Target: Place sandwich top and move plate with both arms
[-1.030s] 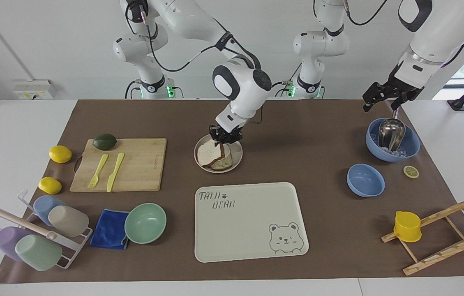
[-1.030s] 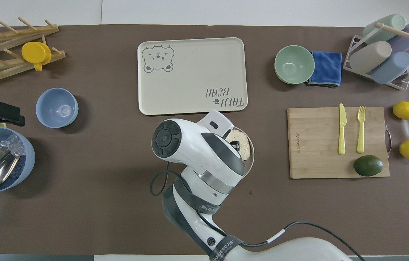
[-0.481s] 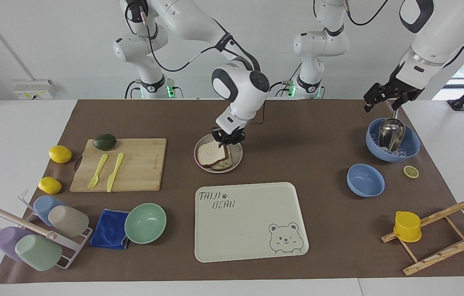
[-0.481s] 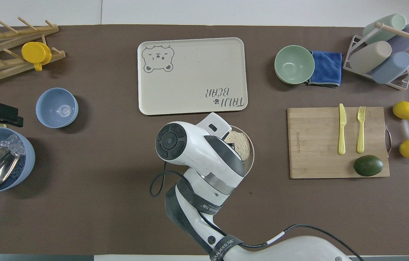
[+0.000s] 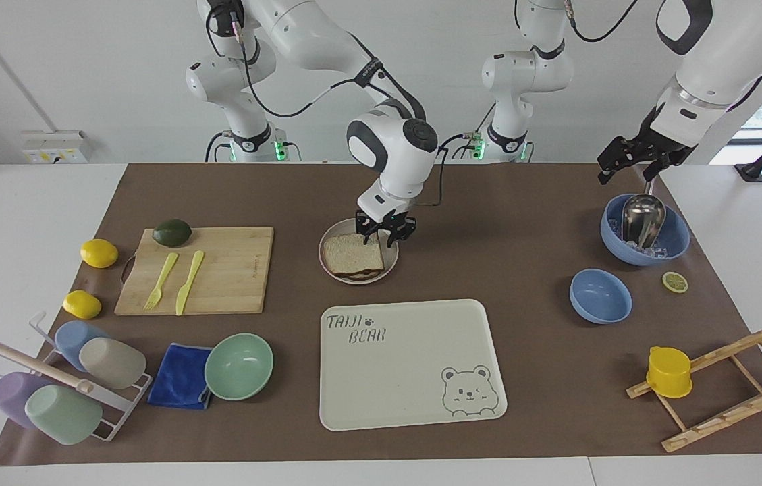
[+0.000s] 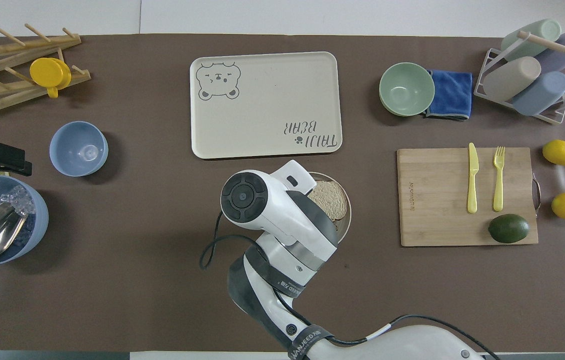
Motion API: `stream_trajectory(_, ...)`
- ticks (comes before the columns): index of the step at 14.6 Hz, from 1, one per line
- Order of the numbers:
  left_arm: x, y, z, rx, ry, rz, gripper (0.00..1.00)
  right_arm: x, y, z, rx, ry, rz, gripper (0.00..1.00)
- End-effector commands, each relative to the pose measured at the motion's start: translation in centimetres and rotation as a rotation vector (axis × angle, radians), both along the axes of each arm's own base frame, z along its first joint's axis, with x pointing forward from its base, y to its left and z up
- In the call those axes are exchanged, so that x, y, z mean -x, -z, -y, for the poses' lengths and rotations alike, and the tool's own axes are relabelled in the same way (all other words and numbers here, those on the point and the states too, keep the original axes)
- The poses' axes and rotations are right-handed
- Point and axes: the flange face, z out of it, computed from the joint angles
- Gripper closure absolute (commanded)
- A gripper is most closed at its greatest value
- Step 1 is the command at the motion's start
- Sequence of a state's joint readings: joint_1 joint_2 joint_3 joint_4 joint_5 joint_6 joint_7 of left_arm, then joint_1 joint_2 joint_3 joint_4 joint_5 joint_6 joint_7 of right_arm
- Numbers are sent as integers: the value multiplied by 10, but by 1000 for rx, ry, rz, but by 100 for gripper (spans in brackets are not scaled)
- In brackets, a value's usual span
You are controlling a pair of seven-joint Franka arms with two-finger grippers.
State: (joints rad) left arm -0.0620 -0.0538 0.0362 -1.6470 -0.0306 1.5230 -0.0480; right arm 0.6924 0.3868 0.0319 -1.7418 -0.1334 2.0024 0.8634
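Observation:
The sandwich top (image 5: 352,254), a pale speckled slice with a brown crust, lies flat on a lower slice on the plate (image 5: 391,262). That small round beige plate sits mid-table, nearer to the robots than the cream tray. My right gripper (image 5: 385,237) hangs open just above the plate's rim nearest the robots, holding nothing. In the overhead view the right arm's wrist covers that gripper and part of the plate (image 6: 345,226), with the sandwich top (image 6: 333,200) partly showing. My left gripper (image 5: 626,164) waits open in the air over the big blue bowl (image 5: 674,237).
The bear tray (image 5: 407,364) lies farther from the robots than the plate. A cutting board (image 5: 232,270) with fork, knife and avocado sits toward the right arm's end. A small blue bowl (image 5: 600,295) and a wooden rack (image 5: 725,385) sit toward the left arm's end.
My right gripper opened and let go of the sandwich top, which dropped from tilted to flat on the lower slice. The gripper moved slightly toward the left arm's end. The left arm barely moved.

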Motion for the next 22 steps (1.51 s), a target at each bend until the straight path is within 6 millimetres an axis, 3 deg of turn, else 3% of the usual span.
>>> stream_trajectory(1,10,-1,-2,-11,7,2,0,-7,-21,4,-68,57,12,33)
stream_trajectory(2,10,-1,-2,-11,9,2,0,-18,-37,13,-86,76,33,31)
stream_trajectory(4,11,1,2,-10,13,-5,0,-52,-83,62,-125,149,87,24)
stream_trajectory(5,13,3,3,-10,16,-6,0,-65,-103,93,-131,166,100,6)
stream_trajectory(6,13,5,6,-10,19,-3,0,-74,-117,121,-126,160,99,0)
stream_trajectory(10,32,34,21,81,4,18,0,-95,-157,251,-80,125,23,0)
stream_trajectory(11,38,44,30,106,10,30,0,-94,-164,270,-76,110,4,0)
stream_trajectory(13,52,67,67,125,47,46,0,-88,-187,321,-73,157,-16,0)
stream_trajectory(16,56,101,139,187,-14,52,0,-64,-227,361,-166,237,-42,0)
stream_trajectory(17,60,109,154,197,-14,59,0,-57,-235,363,-166,239,-49,0)
stream_trajectory(20,58,149,194,245,-3,44,0,-47,-243,364,-165,197,-68,0)
stream_trajectory(22,59,192,246,242,-35,33,0,-47,-240,370,-168,151,-88,0)
